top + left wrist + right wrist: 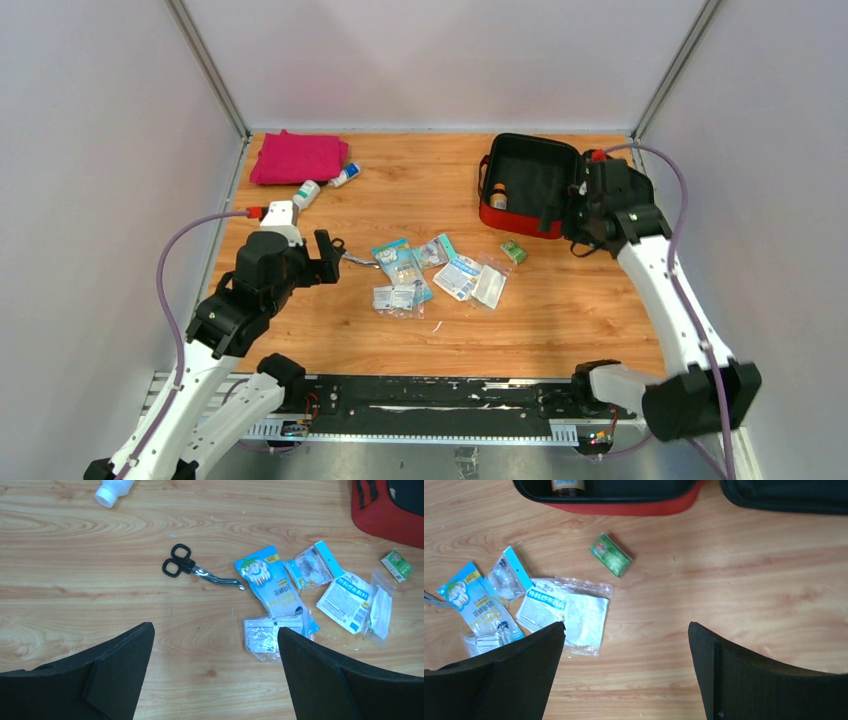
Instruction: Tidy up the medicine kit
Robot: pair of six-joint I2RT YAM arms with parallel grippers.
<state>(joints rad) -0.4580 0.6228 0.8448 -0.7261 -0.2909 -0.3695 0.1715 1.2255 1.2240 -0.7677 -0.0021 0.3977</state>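
The medicine kit (540, 172) lies open at the far right of the tabletop (560, 310), black lining up, with its lid half hidden under the right arm. Only 1 thing sits inside it as far as the pictures show: a small brown bottle (498, 198) against the near wall. By my reading, the job is barely begun.

Everything else is outside the kit. A loose pile of packets (440, 270) lies mid-tabletop, with a small green box (513, 252) between the pile and the kit. The scissors (200, 570) lie just left of the pile. 2 white bottles (306, 193) rest well to the left, beside a folded pink cloth (298, 158) in the far left corner.

The left claw (215, 630) hangs with its fingers wide apart and nothing between them, near the scissors. The right claw (626, 627) is also spread wide and empty, above bare wood near the kit.

Only the top view shows the cloth and both white bottles; the left wrist view catches just 1 bottle at its upper edge. The left wrist view shows the scissors whole, while from above the left claw covers part of them. The right wrist view gives the green box (611, 555) clearly and the kit's red near wall.
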